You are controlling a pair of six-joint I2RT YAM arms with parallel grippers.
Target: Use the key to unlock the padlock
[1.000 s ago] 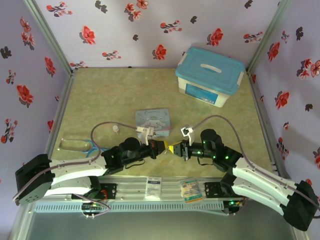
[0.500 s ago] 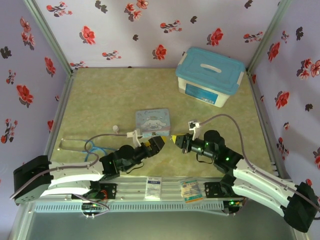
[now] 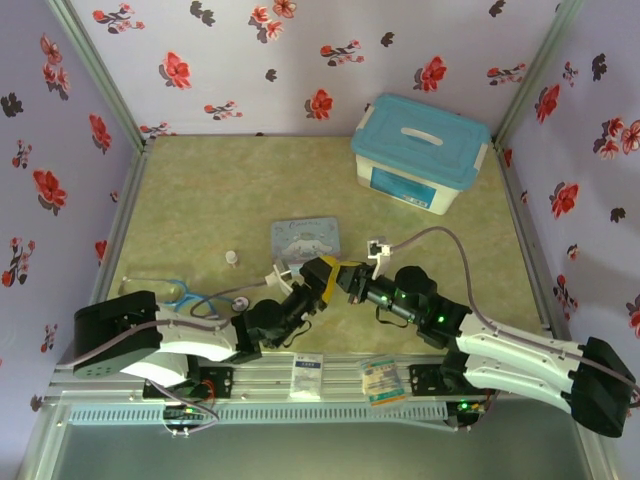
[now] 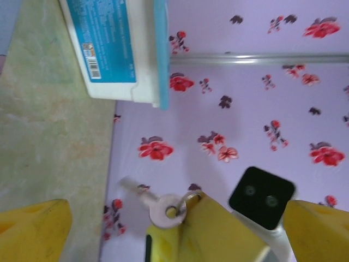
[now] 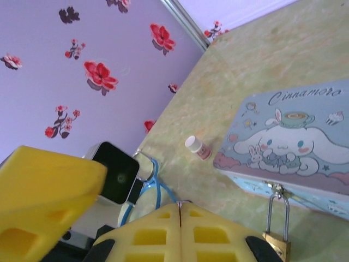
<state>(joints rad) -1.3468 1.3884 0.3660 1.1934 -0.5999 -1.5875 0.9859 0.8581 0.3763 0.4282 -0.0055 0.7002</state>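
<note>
At the middle of the table (image 3: 200, 190), just on the near side of the cartoon-printed tin (image 3: 305, 240), we find the two grippers tip to tip. The right gripper (image 5: 180, 212) has its yellow fingers pressed flat together. In the left wrist view the key (image 4: 163, 212) sits at their tip, caught at its round head and ring as far as we can tell. Its blade sticks out free, which we judge is the point of holding it that way: the working end is left bare for the keyhole.

The left gripper (image 3: 322, 272) stands spread to its widest with nothing in it, one finger on either side of the right gripper's tip. We take this as readiness to take the key over from the right gripper.

The padlock (image 5: 275, 243) hangs by its closed shackle from the hasp on the tin's near face, close to the right gripper and apart from it. It dangles loose, and we cannot see its keyhole. We judge the lock will need steadying or tilting before the blade can enter, or it will swing away.
</note>
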